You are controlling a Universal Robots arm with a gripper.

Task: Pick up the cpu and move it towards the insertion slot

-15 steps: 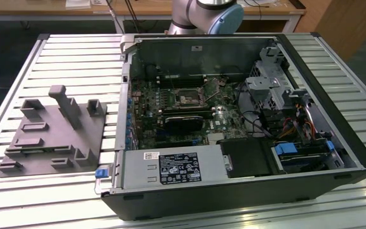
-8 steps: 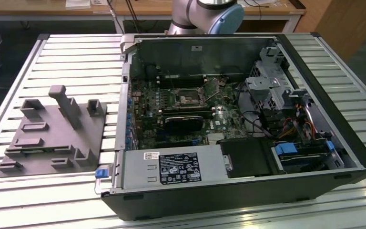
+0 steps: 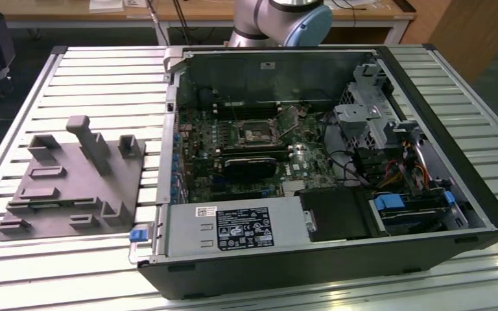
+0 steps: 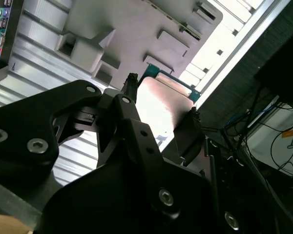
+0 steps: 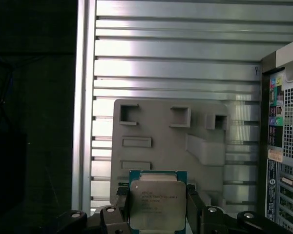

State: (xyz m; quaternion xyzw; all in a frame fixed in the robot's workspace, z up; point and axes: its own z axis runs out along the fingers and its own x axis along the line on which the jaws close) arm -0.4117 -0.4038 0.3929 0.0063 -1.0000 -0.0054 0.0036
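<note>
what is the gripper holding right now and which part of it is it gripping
The gripper holds the cpu, pinched by two opposite side edges between its fingers, above the grey moulded block.

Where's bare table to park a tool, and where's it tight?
Free: table slats behind the grey moulded block in the exterior view; the front corner before that block; the strip at the exterior view's right of the computer case. Tight: inside the case, packed with boards and cables; over the block, the claw grips the cpu.
</note>
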